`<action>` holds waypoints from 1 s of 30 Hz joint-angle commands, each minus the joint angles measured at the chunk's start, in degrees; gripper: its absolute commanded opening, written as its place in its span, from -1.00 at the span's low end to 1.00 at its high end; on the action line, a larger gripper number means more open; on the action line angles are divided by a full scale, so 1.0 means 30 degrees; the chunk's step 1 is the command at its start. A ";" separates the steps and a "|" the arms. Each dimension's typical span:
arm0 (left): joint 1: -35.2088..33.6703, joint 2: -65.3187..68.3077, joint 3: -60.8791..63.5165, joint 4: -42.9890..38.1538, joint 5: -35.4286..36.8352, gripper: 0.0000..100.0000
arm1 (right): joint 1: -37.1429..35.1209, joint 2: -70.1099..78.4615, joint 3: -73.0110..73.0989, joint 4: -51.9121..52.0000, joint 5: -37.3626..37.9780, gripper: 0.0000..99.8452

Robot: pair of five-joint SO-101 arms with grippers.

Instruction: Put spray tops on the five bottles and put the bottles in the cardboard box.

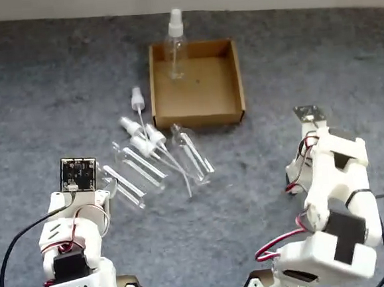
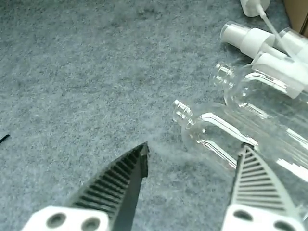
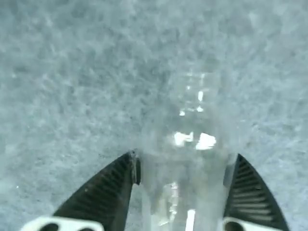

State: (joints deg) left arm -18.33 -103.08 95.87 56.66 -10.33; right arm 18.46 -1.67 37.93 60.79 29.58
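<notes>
Our right gripper was open around a bottle, we judged to steady it for capping. Our left gripper hung spread apart over loose bottles beside spray tops.

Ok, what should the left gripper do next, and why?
Probably shift the open left gripper over to a loose spray top. The right gripper is about to grip a bottle, so a top looks more needed than the uncapped bottle lying at the left gripper.

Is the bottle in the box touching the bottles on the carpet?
Apart. High view: standing bottle is inside the cardboard box, its wall separating it from lying bottles.
</notes>
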 commanded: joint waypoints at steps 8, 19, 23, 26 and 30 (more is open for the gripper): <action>-0.0161 0.0190 0.0396 -0.0264 -0.0205 -0.51 | -0.0278 -0.0308 -0.2300 -0.0161 -0.0293 -0.93; -0.0103 0.0308 -0.3502 0.1260 -0.0996 -0.56 | -0.3473 -0.6110 -0.2037 0.1685 -0.0264 -0.99; 0.0630 0.0894 -0.7106 0.3429 -0.2139 -0.61 | -0.5758 -0.8484 0.0220 0.1538 -0.0322 -0.99; 0.0923 0.3707 -1.0125 0.3927 -0.2168 -0.61 | -0.7018 -1.0125 0.1685 0.1538 -0.0381 -0.99; 0.0952 0.9831 -1.4608 0.3985 -0.1963 -0.62 | -0.7341 -1.2147 0.2828 0.1538 -0.1289 -0.99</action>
State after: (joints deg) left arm -16.92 -86.73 63.34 68.26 -16.40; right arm -2.73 -32.35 46.02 65.10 27.47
